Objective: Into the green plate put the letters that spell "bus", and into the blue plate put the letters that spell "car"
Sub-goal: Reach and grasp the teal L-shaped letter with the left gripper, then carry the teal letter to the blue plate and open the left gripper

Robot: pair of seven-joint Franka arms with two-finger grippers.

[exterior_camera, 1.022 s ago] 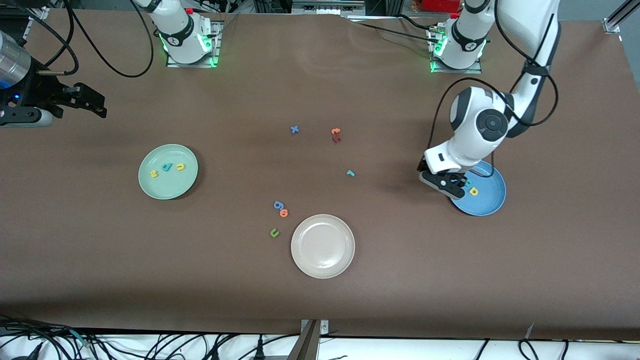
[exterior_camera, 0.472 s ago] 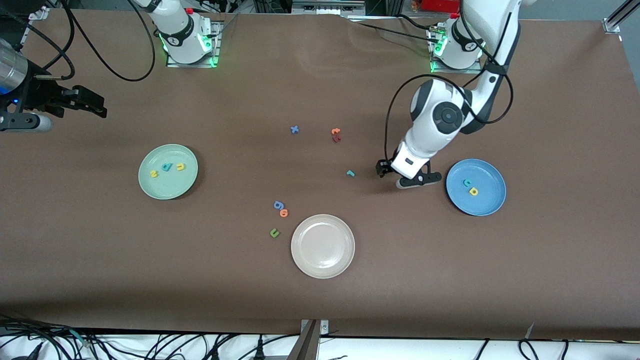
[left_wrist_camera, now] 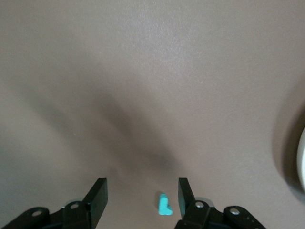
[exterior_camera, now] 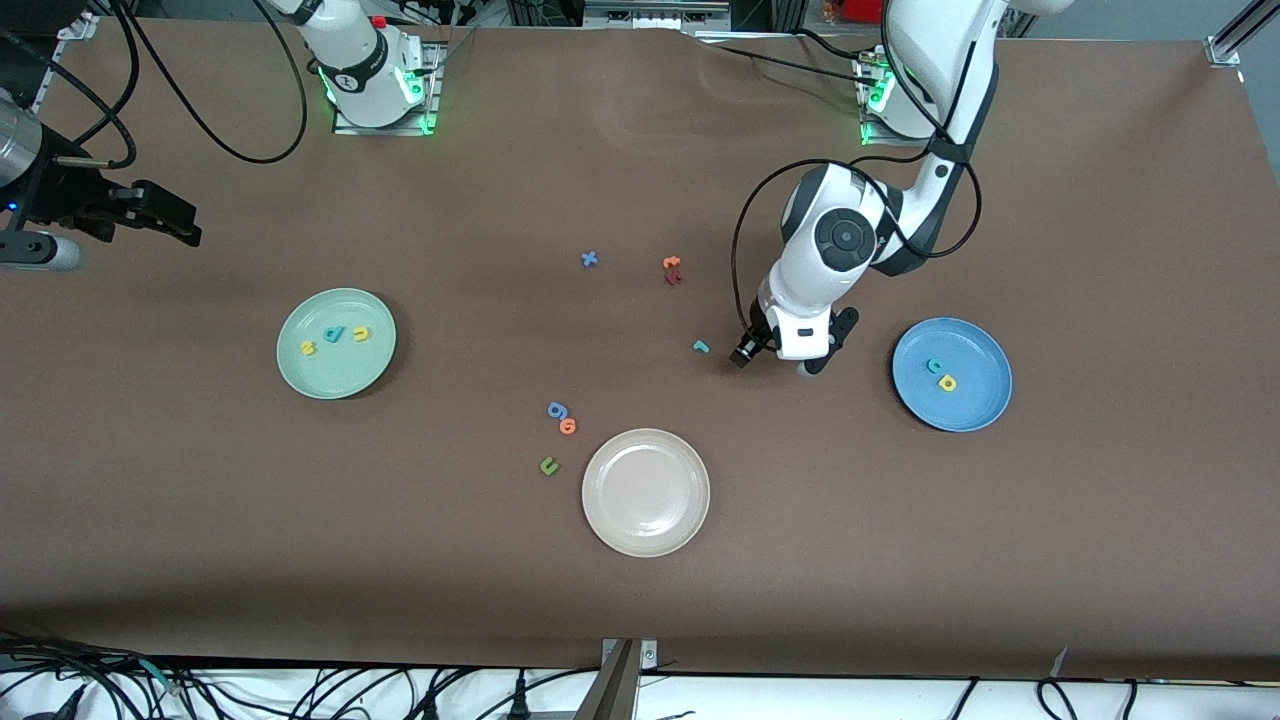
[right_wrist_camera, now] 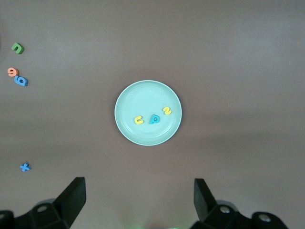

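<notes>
The green plate (exterior_camera: pixel 340 380) lies toward the right arm's end of the table, holding a yellow s (exterior_camera: pixel 308 348), a teal b (exterior_camera: pixel 332 334) and a yellow u (exterior_camera: pixel 360 335). Toward the left arm's end, the blue plate (exterior_camera: pixel 965 408) holds a teal c (exterior_camera: pixel 934 366) and a yellow a (exterior_camera: pixel 946 383). A teal r (exterior_camera: pixel 701 347) lies on the bare table between the plates. My left gripper (exterior_camera: pixel 778 360) hangs open low beside it; in the left wrist view the r (left_wrist_camera: pixel 163 204) sits between the fingers, close to one. My right gripper (exterior_camera: pixel 168 215) waits open, high over the table's end.
A beige-white plate (exterior_camera: pixel 645 535) lies nearer the front camera. A blue g (exterior_camera: pixel 557 410), an orange letter (exterior_camera: pixel 568 427) and a green u (exterior_camera: pixel 548 465) lie beside it. A blue x (exterior_camera: pixel 589 260), an orange letter (exterior_camera: pixel 672 264) and a dark red letter (exterior_camera: pixel 673 278) lie farther back.
My left gripper has swung away from over the blue plate to the teal r, leaving c and a in the plate. My right gripper barely moved.
</notes>
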